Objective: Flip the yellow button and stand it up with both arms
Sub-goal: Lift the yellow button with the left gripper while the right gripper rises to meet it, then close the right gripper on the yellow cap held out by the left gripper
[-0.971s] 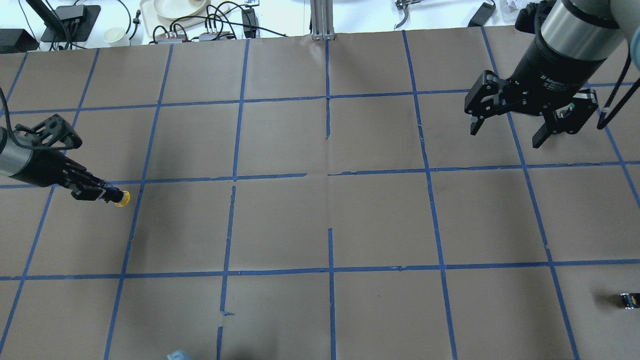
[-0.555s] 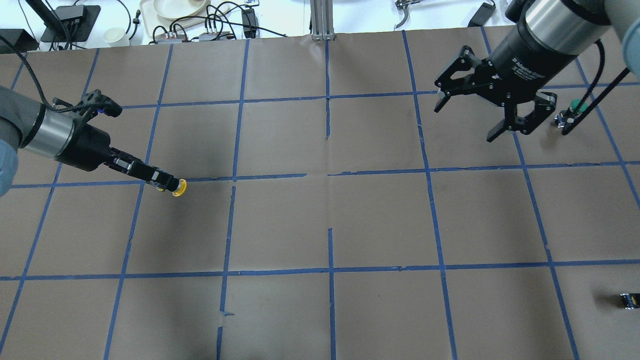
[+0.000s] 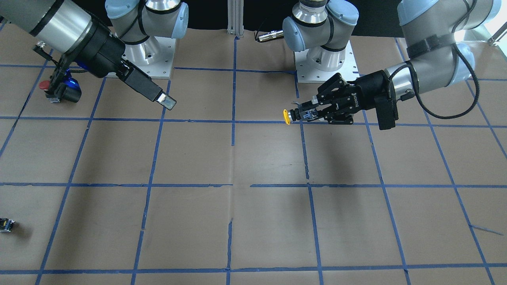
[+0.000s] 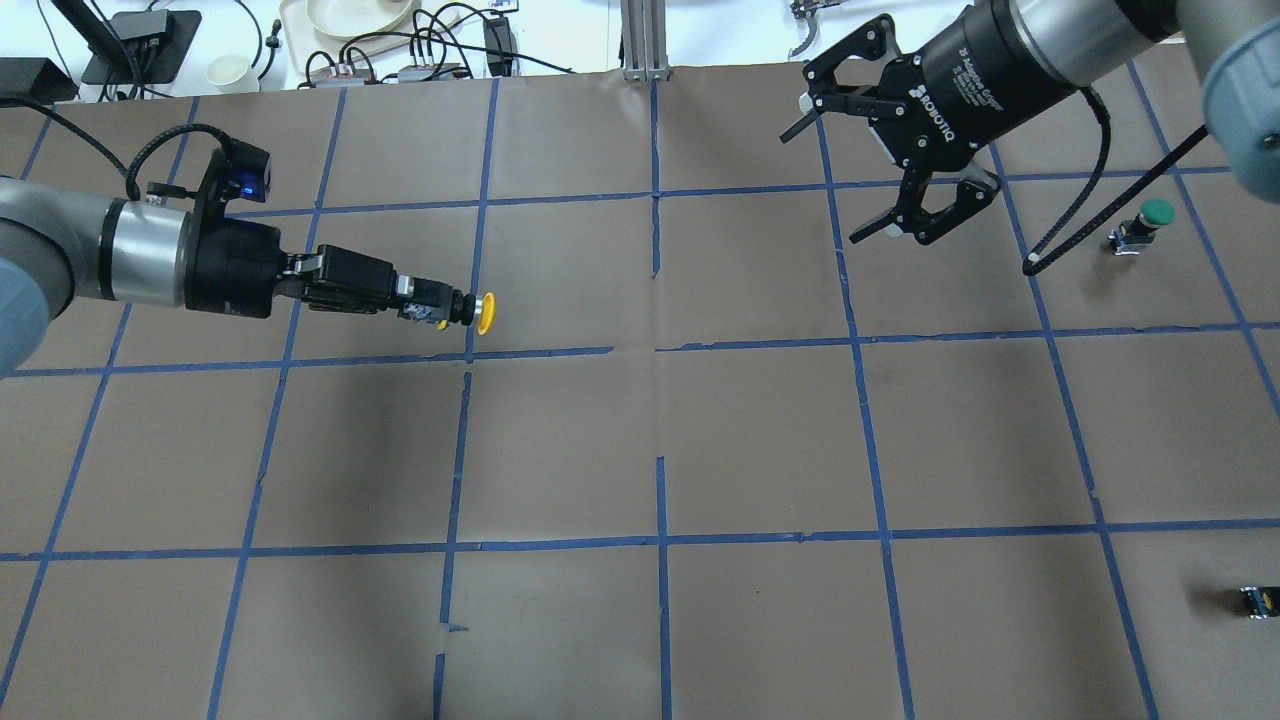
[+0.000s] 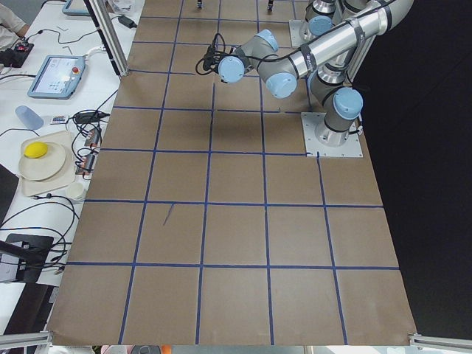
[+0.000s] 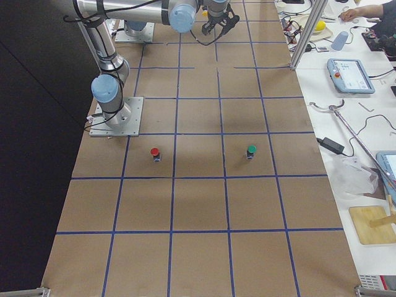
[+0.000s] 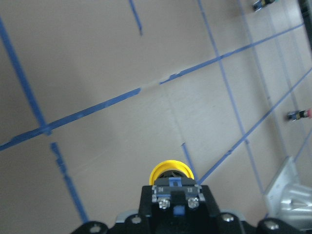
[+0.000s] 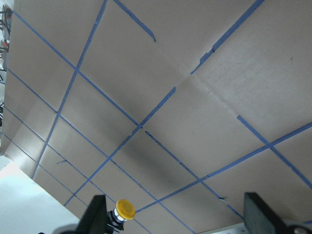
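Observation:
My left gripper (image 4: 432, 306) is shut on the black and grey body of the yellow button (image 4: 484, 313) and holds it sideways above the table, cap pointing toward the table's middle. The button also shows in the front-facing view (image 3: 286, 116), just past my left gripper (image 3: 308, 115), in the left wrist view (image 7: 170, 171) and in the right wrist view (image 8: 124, 209). My right gripper (image 4: 822, 187) is open and empty, in the air at the far right, well apart from the button. Its fingers (image 8: 260, 213) frame the right wrist view.
A green-capped button (image 4: 1150, 218) stands at the right. A red-capped button (image 3: 44, 85) stands near the right arm's base. Brown paper with a blue tape grid (image 4: 660, 450) covers the table.
My left gripper has carried the yellow button from the left edge toward the table's middle, turning level. My right gripper has moved left and farther away and has rotated, uncovering the green button.

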You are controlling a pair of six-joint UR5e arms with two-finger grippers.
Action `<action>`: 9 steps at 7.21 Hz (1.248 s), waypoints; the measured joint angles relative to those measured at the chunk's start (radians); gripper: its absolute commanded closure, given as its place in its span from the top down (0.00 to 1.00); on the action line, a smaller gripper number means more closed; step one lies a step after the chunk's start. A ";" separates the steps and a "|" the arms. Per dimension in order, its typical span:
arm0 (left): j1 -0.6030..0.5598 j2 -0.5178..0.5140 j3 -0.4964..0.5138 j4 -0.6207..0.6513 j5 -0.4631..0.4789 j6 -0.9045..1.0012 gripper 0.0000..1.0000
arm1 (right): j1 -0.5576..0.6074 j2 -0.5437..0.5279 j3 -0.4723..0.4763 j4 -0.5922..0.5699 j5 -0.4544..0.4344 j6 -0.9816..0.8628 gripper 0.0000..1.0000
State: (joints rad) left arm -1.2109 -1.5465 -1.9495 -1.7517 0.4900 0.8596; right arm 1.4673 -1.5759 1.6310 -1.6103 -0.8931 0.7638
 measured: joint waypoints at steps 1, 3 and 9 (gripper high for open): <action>-0.047 0.005 0.000 -0.007 -0.107 -0.081 0.11 | 0.005 0.015 0.007 -0.011 0.027 0.071 1.00; -0.121 0.022 0.000 -0.008 -0.263 -0.218 0.10 | 0.023 0.022 0.040 -0.030 0.078 0.178 1.00; -0.186 0.025 -0.011 -0.014 -0.526 -0.337 0.08 | 0.106 0.011 0.050 -0.194 0.214 0.410 1.00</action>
State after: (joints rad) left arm -1.3971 -1.5213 -1.9602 -1.7659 -0.0364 0.5229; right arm 1.5731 -1.5650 1.6807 -1.8040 -0.6792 1.1737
